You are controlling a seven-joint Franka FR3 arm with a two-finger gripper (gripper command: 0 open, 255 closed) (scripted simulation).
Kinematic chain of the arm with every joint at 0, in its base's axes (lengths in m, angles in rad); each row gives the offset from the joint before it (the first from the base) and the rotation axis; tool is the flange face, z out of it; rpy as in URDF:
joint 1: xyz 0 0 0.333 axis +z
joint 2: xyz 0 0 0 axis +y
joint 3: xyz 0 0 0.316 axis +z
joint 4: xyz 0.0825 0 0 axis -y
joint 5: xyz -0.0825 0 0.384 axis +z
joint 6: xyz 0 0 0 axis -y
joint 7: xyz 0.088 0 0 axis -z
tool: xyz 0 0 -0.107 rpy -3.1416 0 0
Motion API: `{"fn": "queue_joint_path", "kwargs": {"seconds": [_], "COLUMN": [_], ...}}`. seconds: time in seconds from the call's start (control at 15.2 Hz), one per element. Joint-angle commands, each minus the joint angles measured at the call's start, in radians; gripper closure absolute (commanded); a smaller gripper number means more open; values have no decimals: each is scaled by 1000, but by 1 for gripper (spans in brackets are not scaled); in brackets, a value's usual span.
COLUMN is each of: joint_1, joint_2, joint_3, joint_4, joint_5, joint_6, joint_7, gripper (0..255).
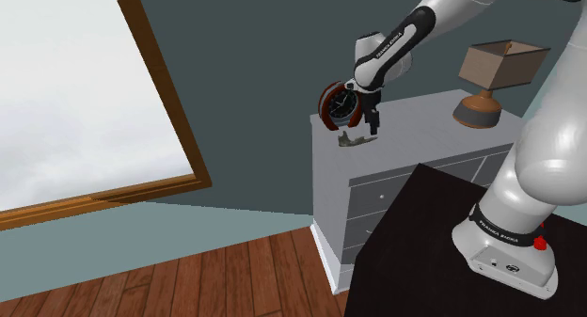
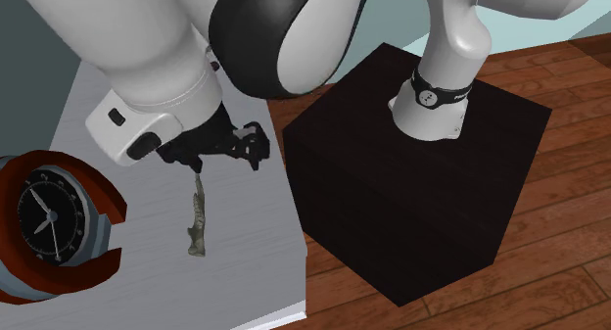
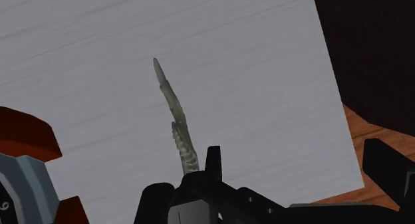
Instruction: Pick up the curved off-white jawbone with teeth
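Fingers (image 3: 213, 164) spread wide, gripping nothing. Jawbone (image 3: 174, 116) rests on the grey desk (image 3: 266, 70), one end right beside one finger and the rest stretching away. Red-rimmed clock (image 2: 44, 225) sits near it on the desk.

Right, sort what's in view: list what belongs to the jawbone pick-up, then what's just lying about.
Job: curved grey-white jawbone with teeth; black-and-white two-finger gripper, open, close to it; grey dresser top beneath it.
Lying about: round dark-faced clock in a red-brown frame; brown table lamp with boxy shade.
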Motion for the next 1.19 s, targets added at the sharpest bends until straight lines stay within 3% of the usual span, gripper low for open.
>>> {"fn": "queue_joint_path", "kwargs": {"seconds": [0.0, 0.46, 1.06, 1.12], "joint_1": [-10, -66, -82, -82], "joint_2": [91, 353, 440, 440], "joint_3": [4, 54, 74, 74], "joint_4": [59, 258, 268, 269], "joint_5": [24, 73, 95, 95], "joint_6": [37, 120, 196, 195], "joint_7": [-67, -233, -238, -238], "gripper": [0, 0, 0, 255]}}
